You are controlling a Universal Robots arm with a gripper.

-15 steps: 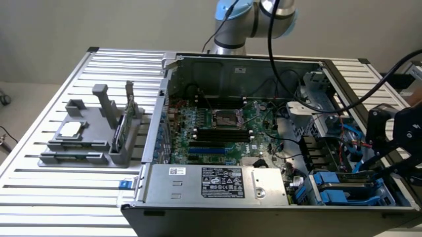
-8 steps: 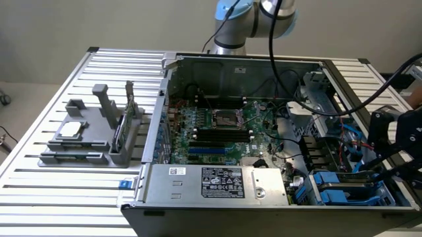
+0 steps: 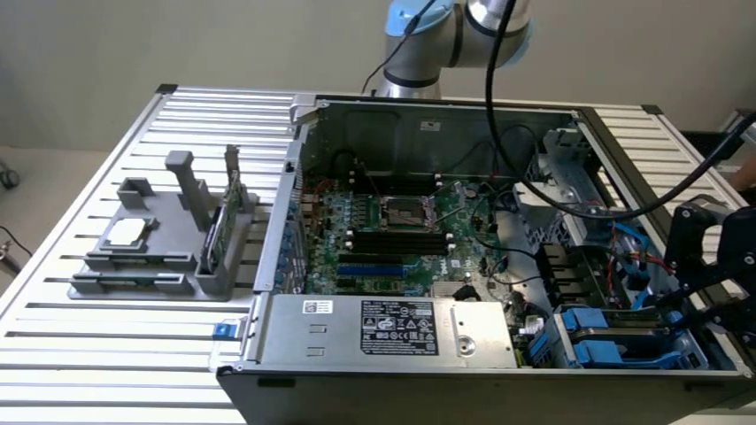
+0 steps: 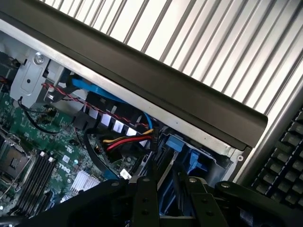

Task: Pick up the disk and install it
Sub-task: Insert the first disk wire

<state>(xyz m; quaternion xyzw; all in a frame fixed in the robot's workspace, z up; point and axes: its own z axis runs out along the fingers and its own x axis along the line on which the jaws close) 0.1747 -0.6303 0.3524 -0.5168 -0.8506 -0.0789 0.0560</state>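
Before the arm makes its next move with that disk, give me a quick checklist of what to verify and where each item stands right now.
1. Side of the computer case open, inside reachable: ok.
2. Location of the disk known, blue-framed, in the case corner on the exterior view's right: ok.
3. Position of the claw at that corner: ok.
4. Grip on the disk: cannot tell.
5. Clearance of the red and yellow cables from the disk: cannot tell; they run close beside it.
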